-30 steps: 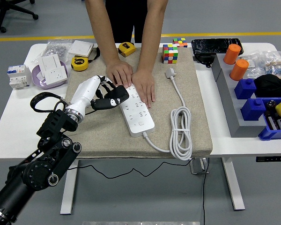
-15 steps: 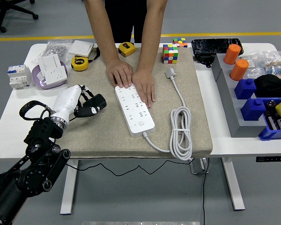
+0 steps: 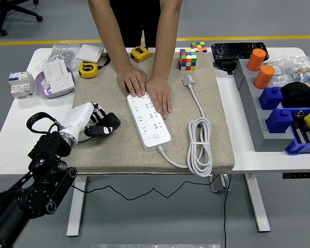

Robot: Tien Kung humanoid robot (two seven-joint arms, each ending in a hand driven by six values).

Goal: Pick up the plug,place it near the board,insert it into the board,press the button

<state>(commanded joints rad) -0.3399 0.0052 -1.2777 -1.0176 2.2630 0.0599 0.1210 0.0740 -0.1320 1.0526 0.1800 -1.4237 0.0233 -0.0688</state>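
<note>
White power strip and its plug on the tan mat

The power strip (image 3: 148, 119) lies slanted at frame centre; its plug (image 3: 188, 80) lies loose upper right of it, its cable (image 3: 200, 144) coiled lower right.

the left arm reaches in from the lower left, its hand (image 3: 95, 123) low, fingers (image 3: 107, 124) loosely curled and holding a black power adapter.

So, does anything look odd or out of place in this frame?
Yes: a person's two hands press flat on the white power strip in the work area. The left robot hand sits apart from it, and the strip's own white plug lies loose on the beige mat.
</note>
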